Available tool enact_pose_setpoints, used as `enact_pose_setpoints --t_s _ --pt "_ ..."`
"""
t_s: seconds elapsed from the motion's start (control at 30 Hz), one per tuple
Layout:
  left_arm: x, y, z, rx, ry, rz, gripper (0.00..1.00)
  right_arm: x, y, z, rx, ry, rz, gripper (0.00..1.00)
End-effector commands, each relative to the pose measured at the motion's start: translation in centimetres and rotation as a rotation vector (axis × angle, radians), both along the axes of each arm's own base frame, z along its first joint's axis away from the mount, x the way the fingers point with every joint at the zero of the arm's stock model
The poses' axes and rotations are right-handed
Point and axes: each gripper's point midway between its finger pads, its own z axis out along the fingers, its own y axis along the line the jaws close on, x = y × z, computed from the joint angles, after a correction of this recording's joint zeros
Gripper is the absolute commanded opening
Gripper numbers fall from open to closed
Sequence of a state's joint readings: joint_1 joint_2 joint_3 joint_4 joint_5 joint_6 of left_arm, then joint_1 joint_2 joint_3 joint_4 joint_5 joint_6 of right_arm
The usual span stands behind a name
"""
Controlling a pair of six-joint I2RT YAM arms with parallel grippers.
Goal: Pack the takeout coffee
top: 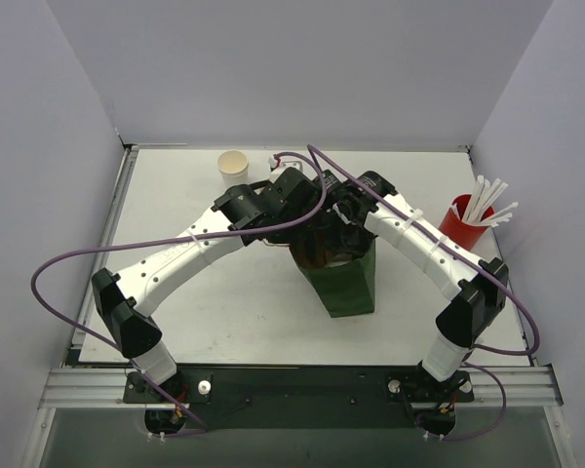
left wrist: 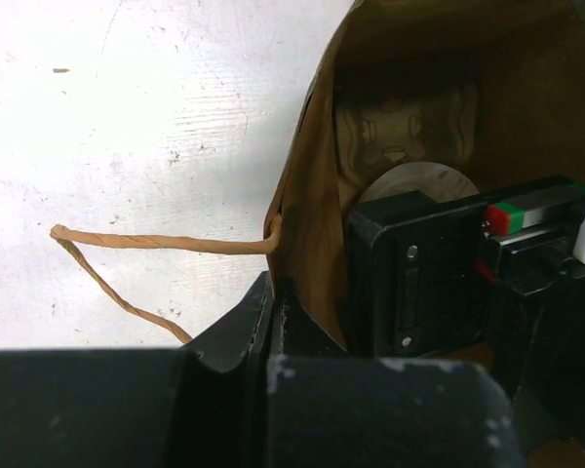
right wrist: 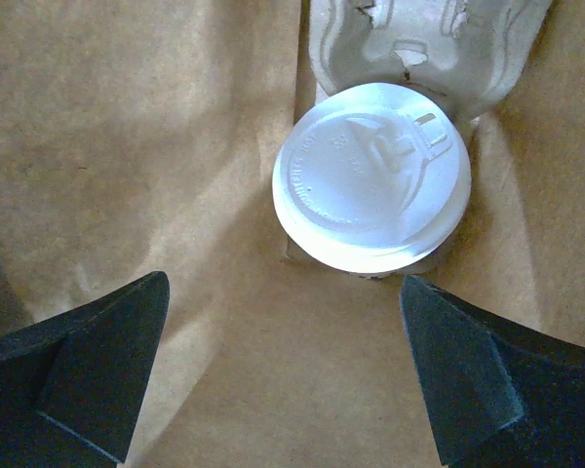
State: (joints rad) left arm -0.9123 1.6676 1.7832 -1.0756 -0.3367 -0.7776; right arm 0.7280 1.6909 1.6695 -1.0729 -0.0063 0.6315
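Bag point(top: 351, 288) rim clamped by L pincer point(left wrist: 273, 317); R pincer point(right wrist: 284, 288) gapes inside bag over lidded cup point(right wrist: 370, 175): pull R straight up, w/o snagging paper.

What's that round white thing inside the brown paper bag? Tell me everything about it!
It is a round white plastic lid on a takeout cup; the cup below is hidden. It has a raised rim, embossed lettering and a sip tab. It lies level in a pale moulded-cardboard carrier inside the brown paper bag. The open right gripper hangs above, not touching.
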Motion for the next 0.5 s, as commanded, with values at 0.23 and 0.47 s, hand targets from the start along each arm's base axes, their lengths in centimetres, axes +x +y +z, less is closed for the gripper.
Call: enact_pose_setpoints --t_s 0.23,0.47 --pt "0.2 0.2 2.7 -0.001 -0.056 -0.013 0.0 -0.2 1.5 1.9 0.051 -0.001 0.001 1.0" --pt "0.2 0.5 2.5 0.009 -0.058 -0.009 0.0 0.0 1.5 2.3 0.053 -0.014 -0.003 1.0"
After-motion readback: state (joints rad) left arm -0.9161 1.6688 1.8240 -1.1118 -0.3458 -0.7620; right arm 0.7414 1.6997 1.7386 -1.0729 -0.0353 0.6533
